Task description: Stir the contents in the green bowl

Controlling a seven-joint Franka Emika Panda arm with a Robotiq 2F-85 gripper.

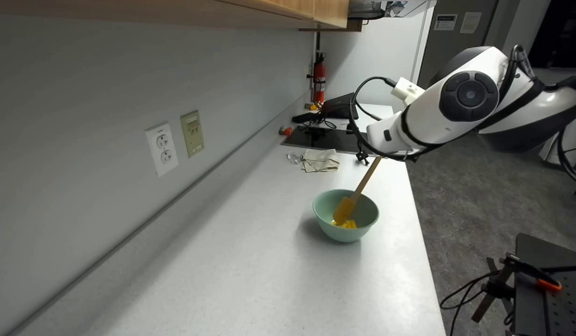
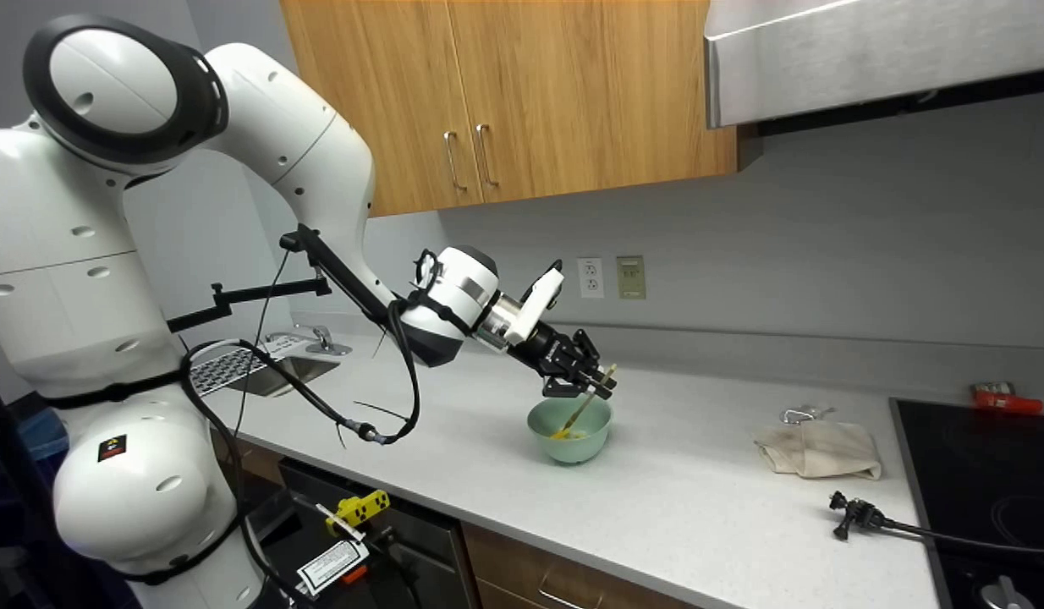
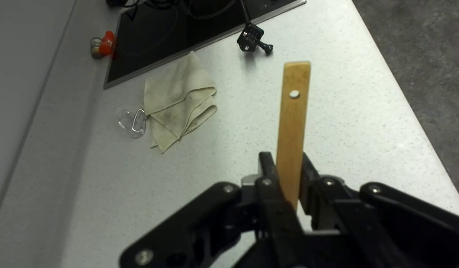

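Observation:
The pale mint-green bowl (image 1: 342,237) stands upright on the counter; it also shows in an exterior view (image 2: 574,452). The contents, small yellow-orange pieces (image 1: 349,224), lie at its bottom. My gripper (image 3: 289,163) is shut on the wooden handle (image 3: 293,123) of a spatula, whose holed end sticks up past the fingers. The gripper (image 2: 605,385) is above the bowl's rim, and the spatula slants down into the bowl. The spatula's yellow-orange head (image 1: 344,210) is inside the bowl at the contents. The bowl is out of view in the wrist view.
A folded beige cloth (image 3: 179,100) and a clear plastic item (image 3: 131,122) lie beyond the bowl, before the black cooktop (image 3: 151,41). A black clamp mount (image 3: 250,39) lies near them. A wall (image 2: 826,271) runs behind the counter (image 1: 250,261); the front edge drops to the floor.

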